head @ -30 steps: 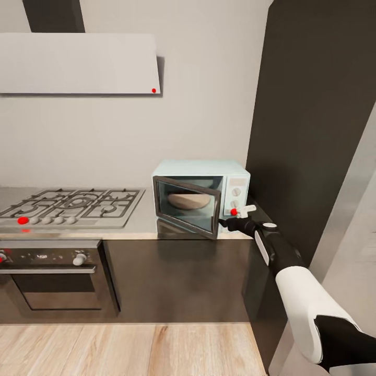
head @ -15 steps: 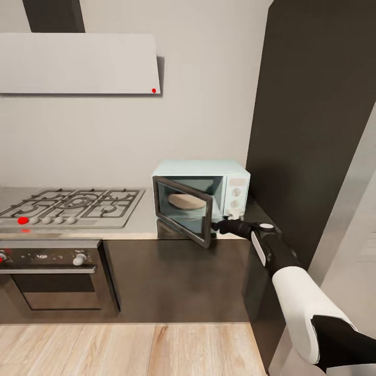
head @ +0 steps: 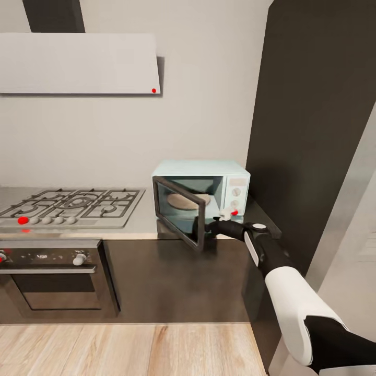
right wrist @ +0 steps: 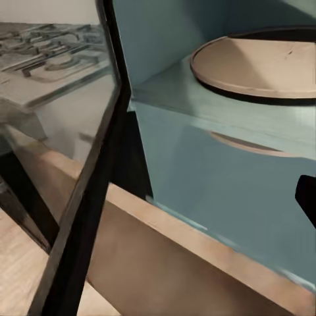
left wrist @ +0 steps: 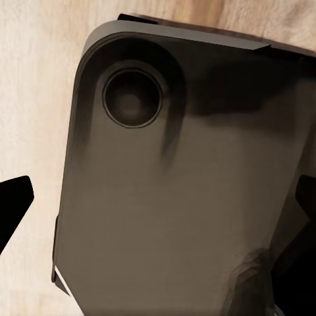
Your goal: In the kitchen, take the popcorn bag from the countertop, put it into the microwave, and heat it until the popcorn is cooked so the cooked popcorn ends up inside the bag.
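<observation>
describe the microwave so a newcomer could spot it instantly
Follow the grey countertop rightward from the gas hob to the tall dark cabinet. The microwave sits at that end. It is the small pale-blue box with a white knob panel and its dark glass door swung open.

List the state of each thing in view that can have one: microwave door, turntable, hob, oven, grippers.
microwave: on the countertop, door swung partly open
turntable: bare, no bag on it
gas hob: no flame seen, red dot at its front
oven: door shut
right gripper: at the door's free edge; grip unclear
</observation>
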